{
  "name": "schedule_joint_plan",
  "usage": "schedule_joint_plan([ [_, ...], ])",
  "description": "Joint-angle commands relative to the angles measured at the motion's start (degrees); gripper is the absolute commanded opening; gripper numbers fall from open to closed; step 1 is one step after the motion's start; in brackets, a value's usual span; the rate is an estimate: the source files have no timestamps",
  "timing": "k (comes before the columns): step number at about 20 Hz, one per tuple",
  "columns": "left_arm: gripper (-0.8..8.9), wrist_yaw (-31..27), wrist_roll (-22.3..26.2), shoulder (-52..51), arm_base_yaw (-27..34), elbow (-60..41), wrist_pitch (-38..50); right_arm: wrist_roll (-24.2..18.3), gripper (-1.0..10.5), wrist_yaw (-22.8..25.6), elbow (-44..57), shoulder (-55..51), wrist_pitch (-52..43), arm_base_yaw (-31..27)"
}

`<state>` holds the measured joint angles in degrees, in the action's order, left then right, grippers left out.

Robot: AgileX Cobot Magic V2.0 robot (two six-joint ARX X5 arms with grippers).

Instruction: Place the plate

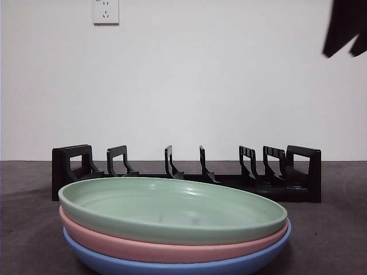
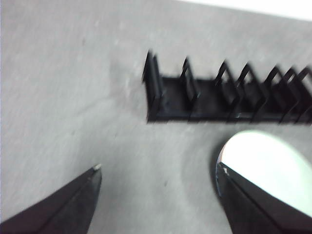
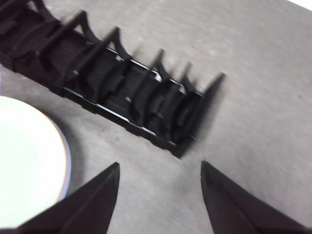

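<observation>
Three plates stacked on the grey surface point(image 1: 34, 240), nearest the front camera: green plate point(image 1: 172, 207) on top, pink plate point(image 1: 166, 247) under it, blue plate point(image 1: 172, 266) at the bottom. Black rack point(image 1: 186, 175) stands behind the stack, at its 12 o'clock, apart from it, every slot unfilled. Nothing lifted yet; step in hand reads as the right gripper drawing away from the plates. Right gripper point(image 3: 160, 175) hovers high: jaws spread wide, holding nothing, touching nothing, with the rack's end ahead of them and the stack's rim off to one side. Left gripper point(image 2: 158, 170) likewise up in the air, jaws wide apart and bare, plate edge just behind one jaw. A dark tip at 1 o'clock in the front view is the right gripper. To do it well, my judgement: come down on the green plate's rim only, bite thin enough to spare the pink one beneath, lift clear before tilting, then stand it upright between two rack dividers. Rim is shallow and glossy, so slipping is the likely trouble.
</observation>
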<state>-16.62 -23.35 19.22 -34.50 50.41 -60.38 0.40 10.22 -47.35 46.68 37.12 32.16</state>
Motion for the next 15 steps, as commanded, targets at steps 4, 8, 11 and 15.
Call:
schedule_joint_plan([
  [4,3.73,-1.0,0.5,0.2,-0.2,0.6,1.6,1.9,2.7,-0.3,2.6,-10.8,7.2,0.3],
  [8,0.08,-0.8,0.5,0.2,-0.3,0.6,1.1,1.7,-0.2,-0.3,2.6,-14.7,10.6,0.3],
  [11,0.07,-0.8,0.6,0.2,-0.3,0.6,1.1,1.7,0.2,-0.9,2.6,-15.0,8.6,0.3],
  [15,0.07,-0.8,0.6,0.0,-0.3,0.6,1.7,2.2,0.2,-2.5,2.6,-15.0,8.6,0.3],
])
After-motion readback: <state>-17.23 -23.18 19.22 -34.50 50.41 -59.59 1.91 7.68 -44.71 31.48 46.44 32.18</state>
